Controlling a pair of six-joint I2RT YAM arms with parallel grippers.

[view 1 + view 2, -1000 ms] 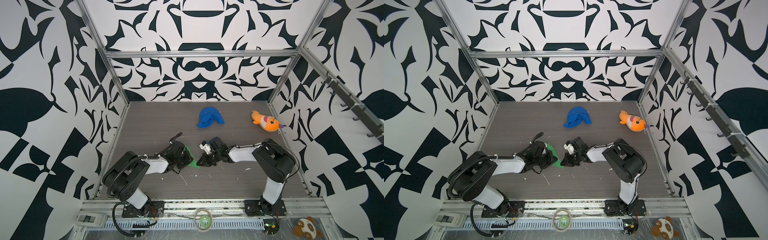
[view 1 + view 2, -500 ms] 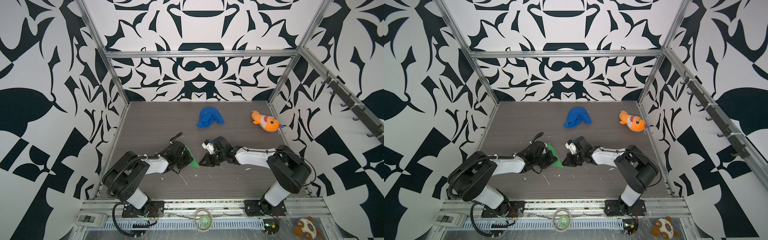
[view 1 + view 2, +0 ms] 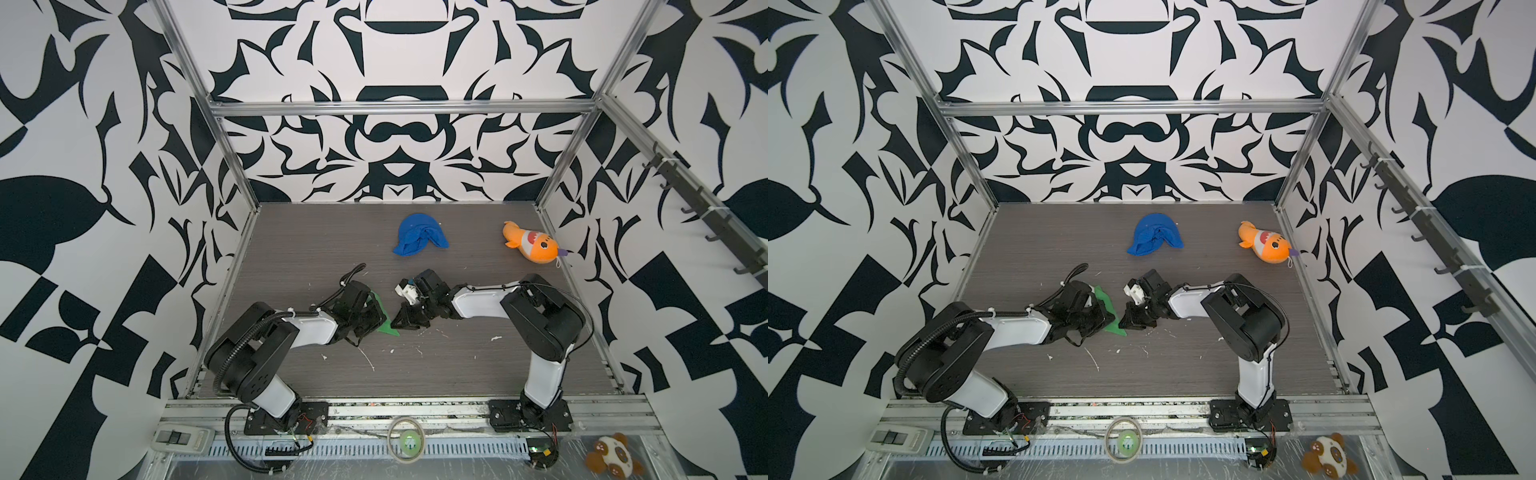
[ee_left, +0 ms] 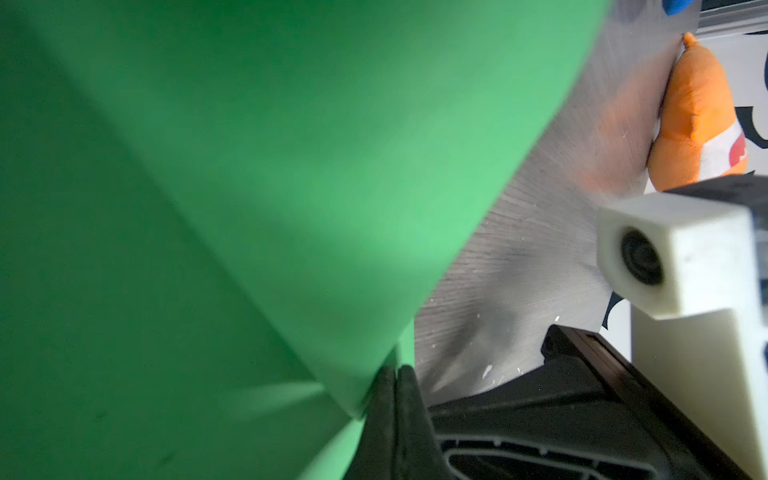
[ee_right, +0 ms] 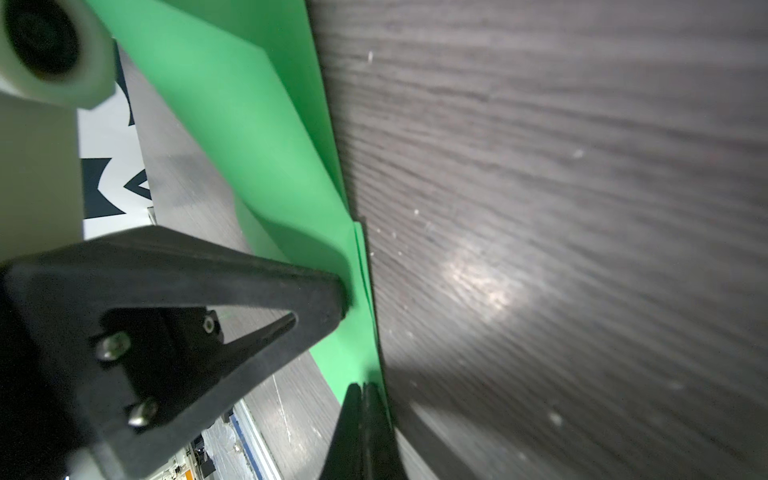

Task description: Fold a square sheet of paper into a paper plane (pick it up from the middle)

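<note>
The green sheet of paper is folded into a narrow pointed wedge with creases, the shape of a paper plane. It leans up against my left gripper at mid-table. In the left wrist view the paper fills most of the picture, and the left gripper is shut on a fold of it. My right gripper faces it from the right. It is shut, and in the right wrist view its tips rest on the paper's edge at the table.
A blue cloth lump lies at the back middle. An orange plush fish lies at the back right by the wall. White scraps dot the table in front of the arms. A tape roll and a plush toy sit beyond the front rail.
The right arm's elbow has swung out to the right and back again, while its gripper stayed at the paper. The left gripper and the paper have hardly moved.
</note>
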